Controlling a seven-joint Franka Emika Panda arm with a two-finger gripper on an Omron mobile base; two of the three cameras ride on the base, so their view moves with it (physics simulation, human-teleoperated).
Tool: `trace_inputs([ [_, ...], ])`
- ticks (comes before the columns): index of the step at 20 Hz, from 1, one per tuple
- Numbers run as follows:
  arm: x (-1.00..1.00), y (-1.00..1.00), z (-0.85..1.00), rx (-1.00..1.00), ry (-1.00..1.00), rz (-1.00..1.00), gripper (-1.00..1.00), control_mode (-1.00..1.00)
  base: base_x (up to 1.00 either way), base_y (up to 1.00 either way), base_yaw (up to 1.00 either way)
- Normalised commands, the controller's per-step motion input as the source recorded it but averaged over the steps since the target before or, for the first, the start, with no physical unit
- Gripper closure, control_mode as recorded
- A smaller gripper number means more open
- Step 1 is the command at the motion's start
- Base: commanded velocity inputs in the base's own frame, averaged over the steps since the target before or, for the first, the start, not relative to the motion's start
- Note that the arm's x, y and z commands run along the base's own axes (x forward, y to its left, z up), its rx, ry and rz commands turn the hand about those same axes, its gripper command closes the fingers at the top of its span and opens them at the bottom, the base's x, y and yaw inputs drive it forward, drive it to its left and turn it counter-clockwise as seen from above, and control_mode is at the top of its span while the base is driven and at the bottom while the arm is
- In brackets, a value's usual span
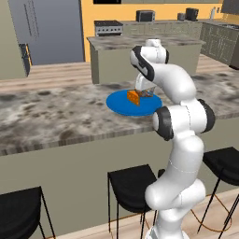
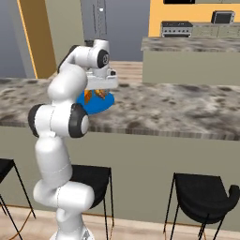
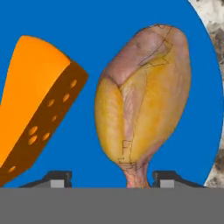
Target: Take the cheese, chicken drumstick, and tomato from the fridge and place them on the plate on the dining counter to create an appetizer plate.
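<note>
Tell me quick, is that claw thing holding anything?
Gripper: open, its tips either side of the chicken drumstick lying on the plate.

Place: a rendered home kitchen, open in plan.
Counter: a long dining counter with a mottled grey-brown marble top (image 1: 51, 116) and an olive-beige base is seen across the foreground.
Seating: black stools on thin metal legs (image 1: 130, 184) are set along its near side.
Island: a shorter marble-topped island (image 1: 140, 43) is seen behind it.
Appliances: a dark range with a black cooktop (image 1: 108, 27) and a grey boxy microwave (image 1: 145, 15) are placed at an orange-yellow back wall (image 1: 88, 18); a tall grey fridge front (image 1: 46, 30) is seen to the left.
Cabinets: grey-green panelled cabinets (image 1: 219, 39) are ranged along the right.
Floor: pale wooden planks (image 1: 56, 72).
Food: an orange holed cheese wedge (image 3: 35, 100) and a golden-brown chicken drumstick (image 3: 142, 96) are laid on a flat round bright blue plate (image 3: 109, 26).
</note>
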Motion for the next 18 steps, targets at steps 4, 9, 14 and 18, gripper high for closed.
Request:
trace_inputs([
  [4, -0.67, 0.33, 0.20, -0.05, 0.00, -0.01, -1.00, -1.00, 0.00, 0.00, 0.00],
  [9, -0.82, -0.02, 0.66, 0.00, -0.05, -0.03, -1.00, -1.00, 0.00, 0.00, 0.00],
  [14, -1.00, -0.15, 0.23, 0.00, -0.27, -0.10, -1.00, -1.00, 0.00, 0.00, 0.00],
  [18, -1.00, 0.00, 0.16, 0.00, -0.36, -0.14, -1.00, -1.00, 0.00, 0.00, 0.00],
])
